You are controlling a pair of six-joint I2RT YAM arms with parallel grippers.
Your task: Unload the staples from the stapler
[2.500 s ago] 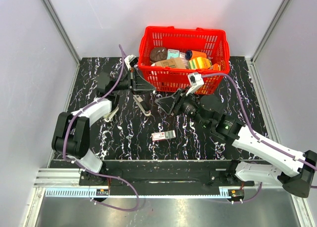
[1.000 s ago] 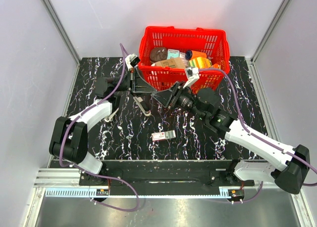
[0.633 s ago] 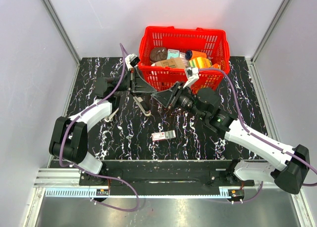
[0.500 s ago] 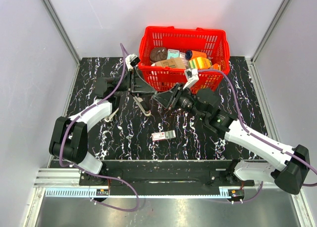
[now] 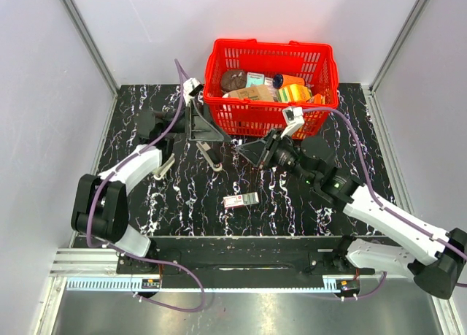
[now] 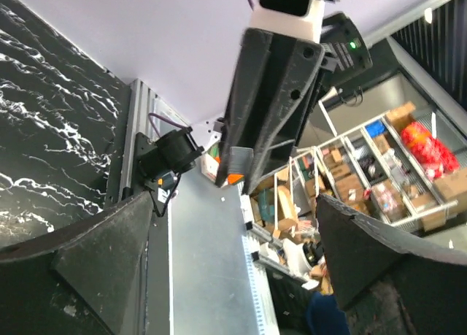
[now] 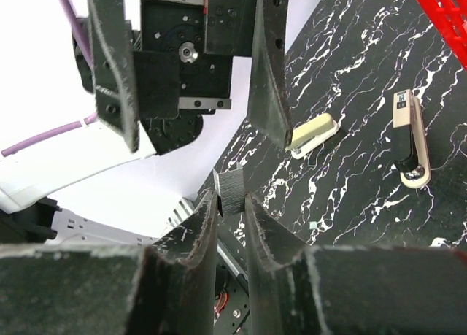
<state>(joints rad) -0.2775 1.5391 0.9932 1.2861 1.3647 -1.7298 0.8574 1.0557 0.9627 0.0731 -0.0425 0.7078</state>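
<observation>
**Staples out, pinched in the right gripper**

Nearest the arm bases, a small flat box (image 5: 241,200) lies on the black marbled table (image 5: 306,211), well in front of the red plastic mesh basket (image 5: 263,117). Next out, the right gripper (image 7: 230,203) hovers in front of the basket's front wall, jaws nipped tight on a short silvery ribbed strip of staples (image 7: 231,189). That's the load, out of the machine and up in the air!

The strip stands proud of the fingertips and aims leftward at the left gripper (image 6: 233,203), which hangs just off the basket's front-left corner. Its jaws are spread wide with nothing between them.

Down below, the beige-and-black stapler (image 5: 211,158) lies on the table near that same corner. Its long axis runs near-to-far with a slight slant; which end is the nose, I can't tell.

My read: the stapler sits to the strip's left, nearer the left arm, while the right arm owns the staples. The move ahead looks like a set-down on bare table, away from the basket.
</observation>
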